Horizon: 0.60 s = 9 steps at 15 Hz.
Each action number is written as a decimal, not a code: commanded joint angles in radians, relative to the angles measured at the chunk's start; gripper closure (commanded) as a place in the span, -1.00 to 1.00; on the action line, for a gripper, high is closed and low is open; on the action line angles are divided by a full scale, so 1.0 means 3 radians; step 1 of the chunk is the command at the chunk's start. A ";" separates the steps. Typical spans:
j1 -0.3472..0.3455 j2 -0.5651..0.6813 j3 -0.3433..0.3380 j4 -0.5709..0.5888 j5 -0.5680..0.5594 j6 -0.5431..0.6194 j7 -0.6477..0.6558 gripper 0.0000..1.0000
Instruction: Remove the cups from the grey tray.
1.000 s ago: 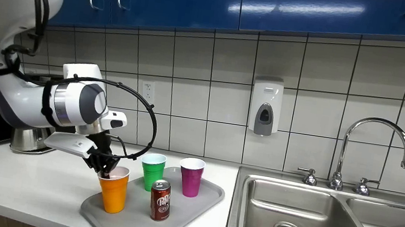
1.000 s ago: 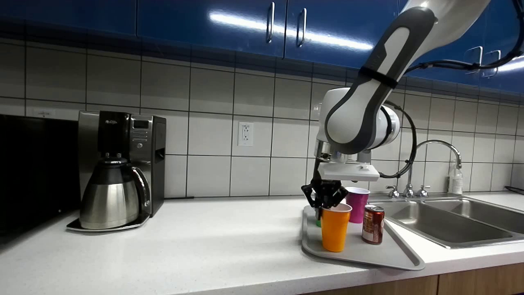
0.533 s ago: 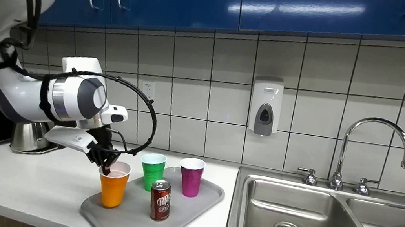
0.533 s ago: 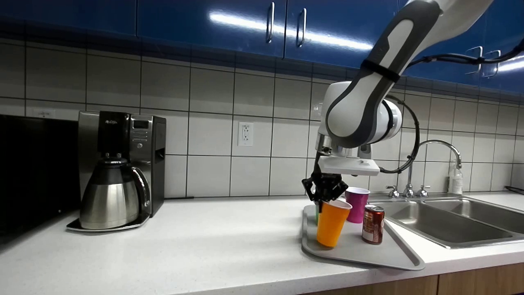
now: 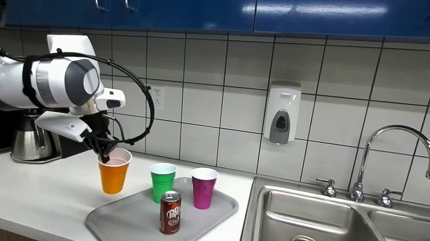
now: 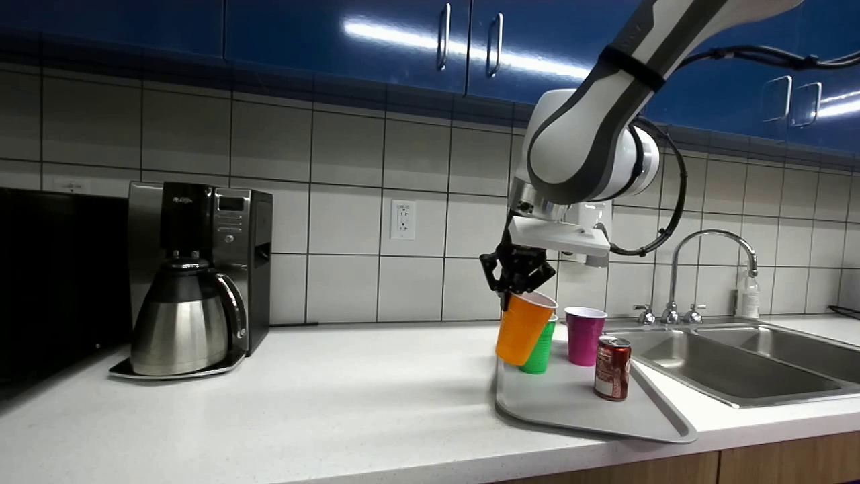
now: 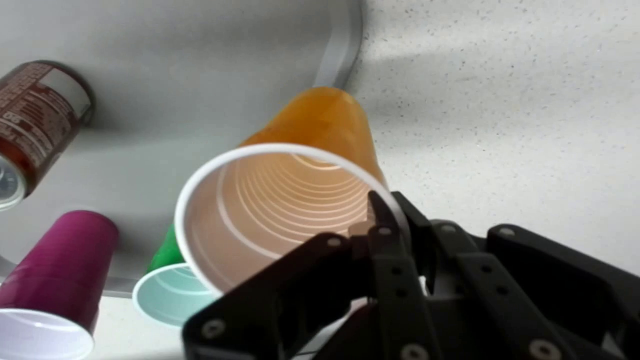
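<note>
My gripper (image 7: 386, 201) is shut on the rim of the orange cup (image 7: 325, 117), one finger inside the cup and one outside. In both exterior views the orange cup (image 5: 112, 177) (image 6: 523, 331) hangs tilted in the air from the gripper (image 5: 103, 158) (image 6: 510, 297), near the tray's end. The green cup (image 5: 163, 182) stands upright on the grey tray (image 5: 128, 226); the orange cup partly hides it in an exterior view (image 6: 539, 353) and in the wrist view (image 7: 169, 252). The magenta cup (image 5: 203, 190) (image 7: 65, 265) stands upright on the tray beside the green one.
A dark red-brown drink can (image 5: 170, 213) stands on the tray in front of the green and magenta cups. A steel sink (image 5: 310, 222) lies beside the tray. A coffee maker (image 6: 201, 269) stands farther along the white counter (image 6: 322, 396), against the tiled wall.
My gripper has risen with the orange cup, lifting it off the tray and towards the tray's end on the coffee maker's side. The cup has tilted. The other cups and the can have not moved.
</note>
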 commanded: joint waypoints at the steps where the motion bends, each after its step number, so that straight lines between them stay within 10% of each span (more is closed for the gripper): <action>1: 0.0054 -0.0062 0.0133 0.0073 0.0044 0.0005 -0.0045 0.97; 9: 0.0135 0.0356 0.0411 0.0405 -0.0311 0.0078 0.0065 0.97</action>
